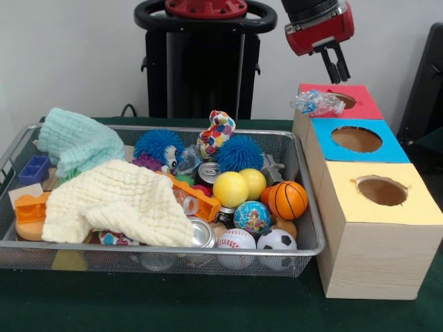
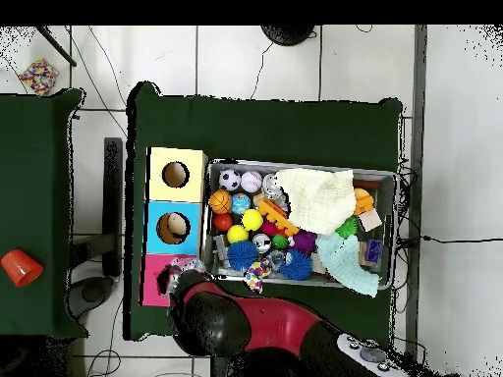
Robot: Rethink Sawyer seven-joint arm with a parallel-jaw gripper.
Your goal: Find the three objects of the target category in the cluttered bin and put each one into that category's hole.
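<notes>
A wire bin point(image 1: 173, 252) holds a jumble of toys: an orange basketball point(image 1: 287, 199), two yellow balls point(image 1: 230, 189), a globe ball point(image 1: 252, 217), a baseball point(image 1: 236, 240), a soccer ball point(image 1: 276, 241), blue spiky balls point(image 1: 239, 152), cans and cloths. To its right stand three boxes with holes: red point(image 1: 360, 104), blue point(image 1: 387, 146), yellow point(image 1: 422, 204). A crumpled clear plastic piece point(image 1: 317, 102) lies on the red box beside its hole. My gripper point(image 1: 337, 69) hangs just above that box, closed and empty. In the overhead view the arm point(image 2: 211, 319) covers the gripper.
A cream cloth point(image 1: 118, 200) and a mint cloth point(image 1: 76, 142) cover the bin's left half. Orange and blue plastic blocks point(image 1: 31, 207) sit at its left end. Overhead, a red cup point(image 2: 20, 266) stands on a separate table to the left.
</notes>
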